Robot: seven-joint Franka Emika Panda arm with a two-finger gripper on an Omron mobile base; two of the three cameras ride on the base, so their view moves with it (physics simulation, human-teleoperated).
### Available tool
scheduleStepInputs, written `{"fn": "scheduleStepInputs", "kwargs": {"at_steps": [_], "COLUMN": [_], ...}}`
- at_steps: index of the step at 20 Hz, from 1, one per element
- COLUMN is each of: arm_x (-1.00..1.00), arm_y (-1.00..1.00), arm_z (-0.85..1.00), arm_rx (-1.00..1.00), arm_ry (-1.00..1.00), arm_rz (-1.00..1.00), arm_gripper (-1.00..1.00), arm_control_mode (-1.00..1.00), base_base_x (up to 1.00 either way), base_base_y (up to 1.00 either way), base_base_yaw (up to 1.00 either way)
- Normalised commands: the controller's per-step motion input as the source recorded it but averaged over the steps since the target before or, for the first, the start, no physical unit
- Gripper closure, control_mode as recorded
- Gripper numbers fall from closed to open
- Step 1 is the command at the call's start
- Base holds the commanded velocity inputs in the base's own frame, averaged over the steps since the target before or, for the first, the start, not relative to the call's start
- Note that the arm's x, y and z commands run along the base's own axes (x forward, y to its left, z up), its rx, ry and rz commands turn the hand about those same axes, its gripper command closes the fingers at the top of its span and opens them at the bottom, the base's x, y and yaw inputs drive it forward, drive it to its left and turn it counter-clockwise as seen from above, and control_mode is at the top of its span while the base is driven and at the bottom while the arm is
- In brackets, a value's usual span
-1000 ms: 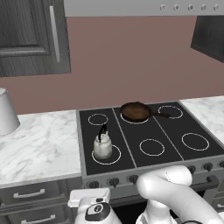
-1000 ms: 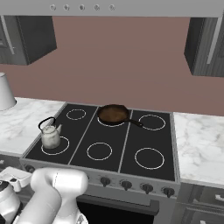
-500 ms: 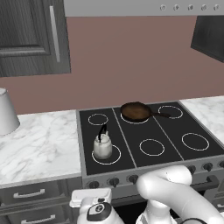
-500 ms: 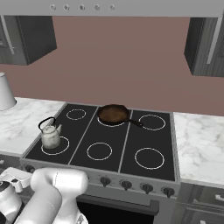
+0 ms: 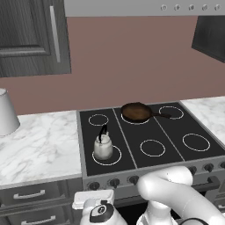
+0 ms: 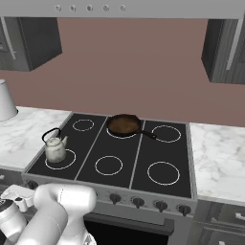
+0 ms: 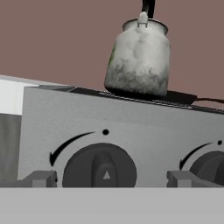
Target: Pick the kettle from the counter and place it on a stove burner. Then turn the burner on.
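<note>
Nothing has shifted: kettle (image 5: 103,148) stays on the stove burner (image 5: 115,157), open, empty gripper (image 7: 106,178) straddling knob (image 7: 99,168).

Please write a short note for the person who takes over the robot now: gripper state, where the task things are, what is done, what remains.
Gripper: low at the stove front, fingertips either side of the leftmost knob, not visibly closed on it; jaws look open.
Kettle: upright on the front-left stove burner, handle up. The counter lies to the left of the cooktop.
Done: kettle placed.
Left: grip and turn the knob; burner disc is black, not glowing.
Frying pan sits on the back middle ring.
</note>
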Motion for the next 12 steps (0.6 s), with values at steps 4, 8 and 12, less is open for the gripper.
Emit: {"fn": "scheduleStepInputs", "kwargs": {"at_steps": [4,8,12], "arm_x": [0.0,0.13,0.11], "arm_y": [0.0,0.0,0.0], "arm_z": [0.0,0.0,0.0], "arm_rx": [0.0,0.0,0.0], "arm_ry": [0.0,0.0,0.0], "arm_rz": [0.0,-0.01,0.0], "arm_gripper": [-1.0,-1.0,-1.0], "arm_control_mode": [-1.0,-1.0,-1.0], "base_base_x": [0.0,0.0,0.0], "base_base_y": [0.0,0.0,0.0], "base_base_yaw": [0.0,0.0,0.0]}}
